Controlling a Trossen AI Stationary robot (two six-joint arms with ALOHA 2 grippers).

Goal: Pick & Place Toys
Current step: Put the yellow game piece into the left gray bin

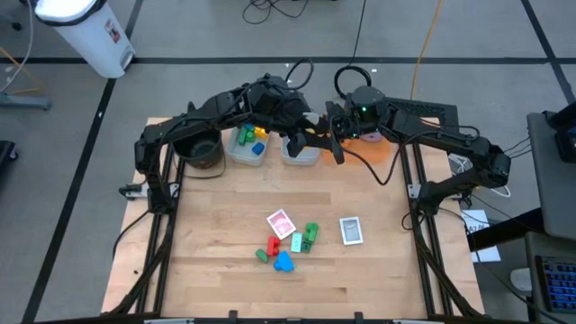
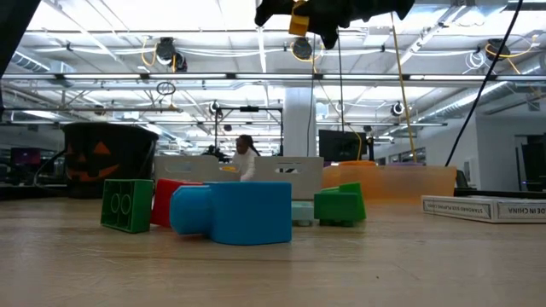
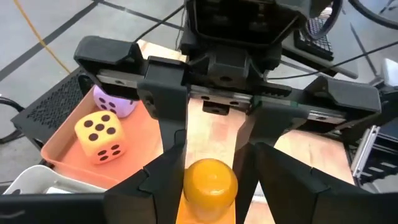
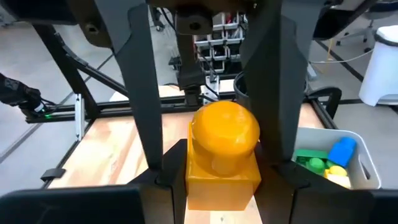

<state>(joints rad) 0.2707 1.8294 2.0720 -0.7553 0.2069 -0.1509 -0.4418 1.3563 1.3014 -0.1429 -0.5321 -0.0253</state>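
A yellow-orange block with one round stud [image 4: 224,149] is held high above the table's far middle, between my two grippers, which meet tip to tip. It also shows in the left wrist view [image 3: 211,183] and at the top of the low view [image 2: 299,21]. Only my right gripper [image 1: 331,135] [image 4: 224,183] is closed around it. Green [image 1: 309,236], red [image 1: 273,245] and blue [image 1: 284,262] blocks and two cards [image 1: 281,222] [image 1: 351,230] lie on the table's near middle. My left gripper has the block's stud between its two fingers, not closed on it. It comes level from the table's left. The block is clear of the table, stud toward the left gripper. My right gripper pinches the block's square base [image 4: 189,177] between its two fingers, coming level from the table's right. The block is lifted clear. The left arm's fingers [image 4: 149,112] stand alongside the same block, facing mine.
A clear bin [image 1: 249,144] with green, blue and yellow blocks and a second clear bin [image 1: 301,153] stand at the far edge, below the grippers. A black pot [image 1: 200,148] is to their left. An orange tray [image 3: 62,149] holds an orange die [image 3: 99,134] and a purple die [image 3: 115,102].
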